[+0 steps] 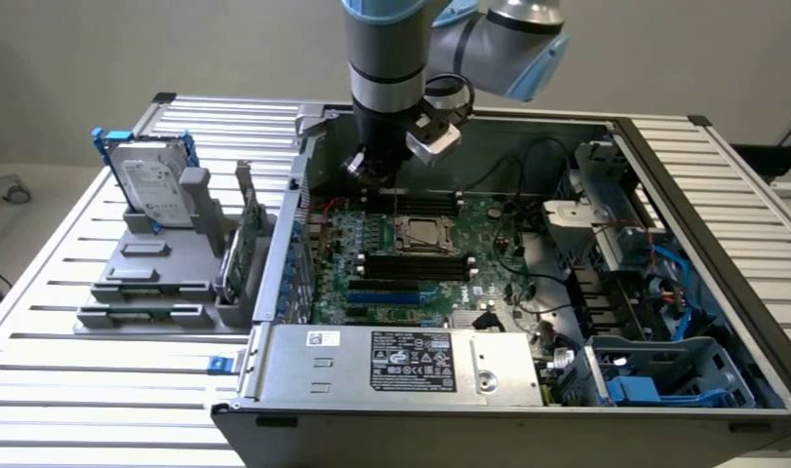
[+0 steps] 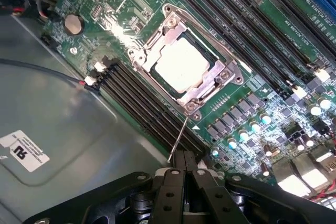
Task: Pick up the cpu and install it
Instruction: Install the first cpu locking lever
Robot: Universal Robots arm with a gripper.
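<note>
The slatted aluminium table (image 1: 96, 390) carries one open grey computer case (image 1: 499, 434). The grey and light-blue robot arm (image 1: 388, 58) reaches straight down into the case, and its black gripper (image 1: 373, 174) (image 2: 184, 162) hangs low over the green motherboard (image 1: 499, 263) (image 2: 105, 3), near the case's far wall. The fingers are pressed together with nothing visible between them.

One silver hard drive in a blue bracket (image 1: 150, 180) stands on a grey fixture outside the case.

The one cpu (image 1: 424, 234) (image 2: 181, 65), a small flat square chip with a pale silvery top, lies in its metal-framed socket between two banks of black memory slots, near the gripper but apart from it.
</note>
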